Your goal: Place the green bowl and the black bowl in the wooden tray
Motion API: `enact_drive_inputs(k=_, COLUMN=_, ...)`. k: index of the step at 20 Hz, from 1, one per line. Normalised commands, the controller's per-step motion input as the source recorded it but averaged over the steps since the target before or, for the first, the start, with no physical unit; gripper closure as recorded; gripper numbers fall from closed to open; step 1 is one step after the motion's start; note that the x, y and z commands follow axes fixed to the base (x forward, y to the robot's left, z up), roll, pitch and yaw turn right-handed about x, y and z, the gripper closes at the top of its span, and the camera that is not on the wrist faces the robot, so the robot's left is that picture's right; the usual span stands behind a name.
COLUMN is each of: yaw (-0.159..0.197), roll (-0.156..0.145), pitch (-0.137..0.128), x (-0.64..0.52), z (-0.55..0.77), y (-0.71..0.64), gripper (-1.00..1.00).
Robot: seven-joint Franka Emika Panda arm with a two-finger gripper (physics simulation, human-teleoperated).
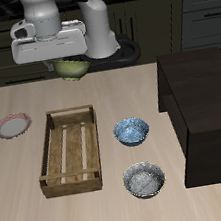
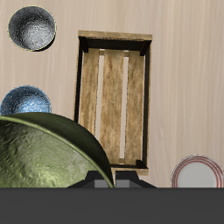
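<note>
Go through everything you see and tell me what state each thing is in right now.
green bowl: held in the air by the gripper, over the table's back
wooden tray: empty
black bowl: upright on the table, empty
blue bowl: upright on the table, empty
pink-rimmed plate: empty

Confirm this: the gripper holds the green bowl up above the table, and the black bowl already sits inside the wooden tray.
Not quite. The rectangular slatted wooden tray is empty in the wrist view; the dark-rimmed, grey-speckled black bowl sits on the table beside it. The gripper does hold the small olive-green bowl aloft.

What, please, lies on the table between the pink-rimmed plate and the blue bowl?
The wooden tray, with nothing in it, lies between the pink-rimmed plate and the blue bowl; the exterior view shows this.
</note>
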Motion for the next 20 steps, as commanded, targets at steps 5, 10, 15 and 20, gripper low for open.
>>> enact_drive_inputs(k=5, yaw=-0.027, roll=-0.014, pitch=0.035, x=0.04, z=-0.38, y=-0.15, gripper=1.0)
enact_drive_inputs(k=10, yaw=0.002, roll=-0.005, pitch=0.01, x=0.02, z=-0.35, y=-0.07, gripper=1.0)
enact_drive_inputs(k=15, yaw=-0.005, roll=-0.028, pitch=0.028, x=0.08, z=-0.35, y=-0.11, gripper=1.0)
enact_drive_inputs(k=20, yaw=-0.011, roll=-0.004, pitch=0.035, x=0.07, z=-0.31, y=-0.07, gripper=1.0)
